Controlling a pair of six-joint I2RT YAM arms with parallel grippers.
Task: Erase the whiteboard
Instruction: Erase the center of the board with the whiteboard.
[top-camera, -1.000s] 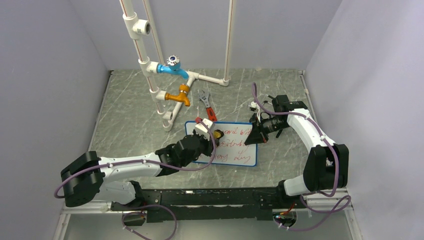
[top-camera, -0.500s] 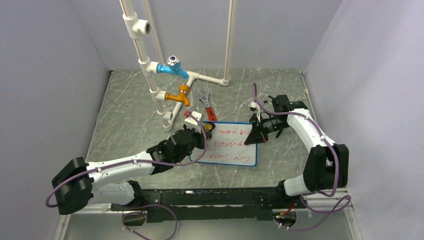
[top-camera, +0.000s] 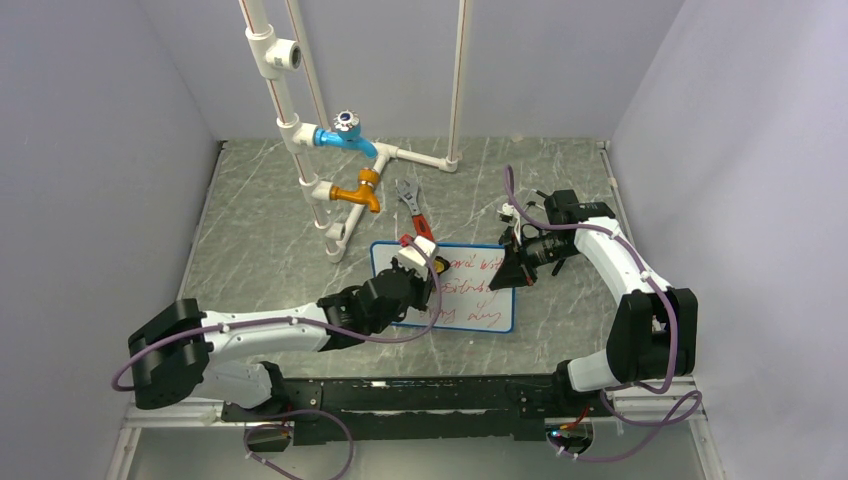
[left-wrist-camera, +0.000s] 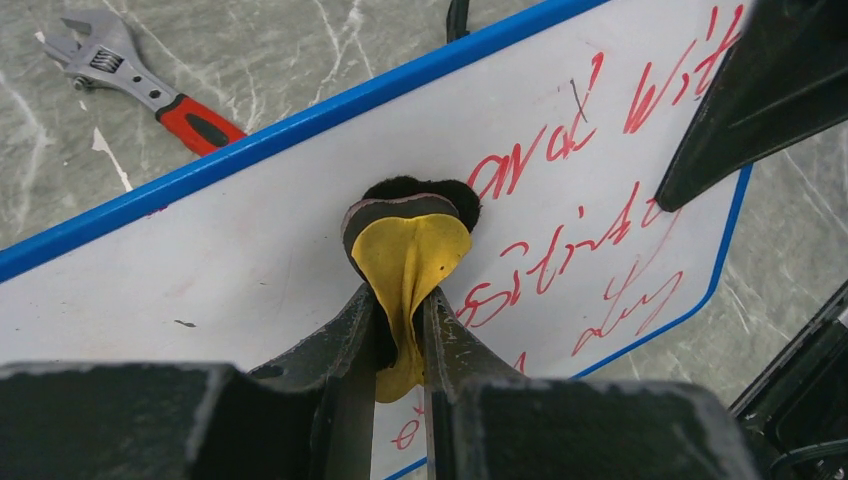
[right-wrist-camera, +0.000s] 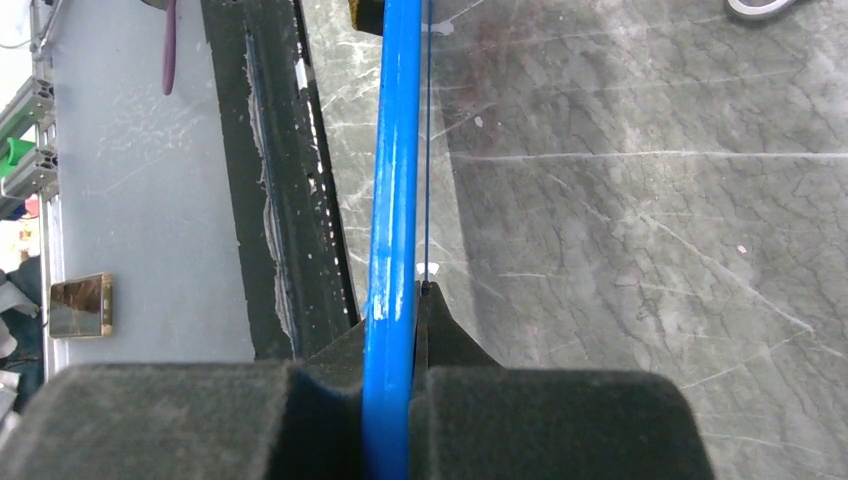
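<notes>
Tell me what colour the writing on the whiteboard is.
Red; the handwriting on the whiteboard, right of the yellow eraser, shows best in the left wrist view.

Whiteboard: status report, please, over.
Left gripper shut on yellow eraser, pressed to whiteboard. Right gripper clamps its blue edge. Red writing remains. Wrench lies clear.

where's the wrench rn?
Top view: the wrench lies on the table, just beyond the far edge of the whiteboard and right of the orange tap. The left wrist view shows it at upper left.
</notes>
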